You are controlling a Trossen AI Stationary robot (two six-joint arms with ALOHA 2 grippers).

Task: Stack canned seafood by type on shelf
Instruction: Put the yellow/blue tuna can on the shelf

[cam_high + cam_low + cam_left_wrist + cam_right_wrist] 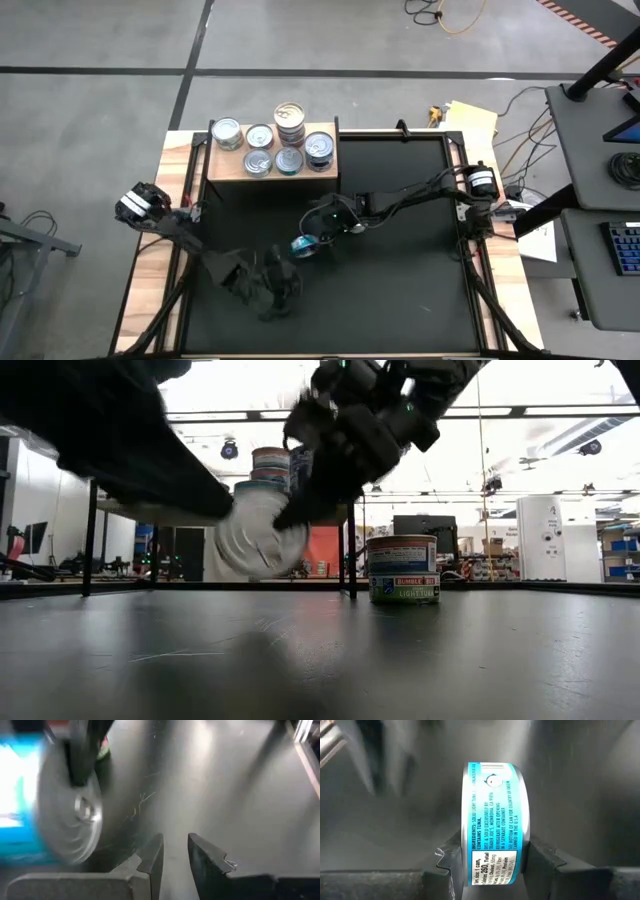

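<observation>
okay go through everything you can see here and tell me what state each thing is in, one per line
Right gripper: shut on the blue-label can, above the table's middle.
Blue-label can: held on edge, off the table.
Left gripper: fingers slightly apart, holding nothing.
Shelf: standing at the table's far edge, cans on top.
Cans on the shelf: upright, one stack taller than the rest.
Green-label can: upright on the table.

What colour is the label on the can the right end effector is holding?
Bright blue with a white text panel, on the can; the right wrist view shows it best.
</observation>
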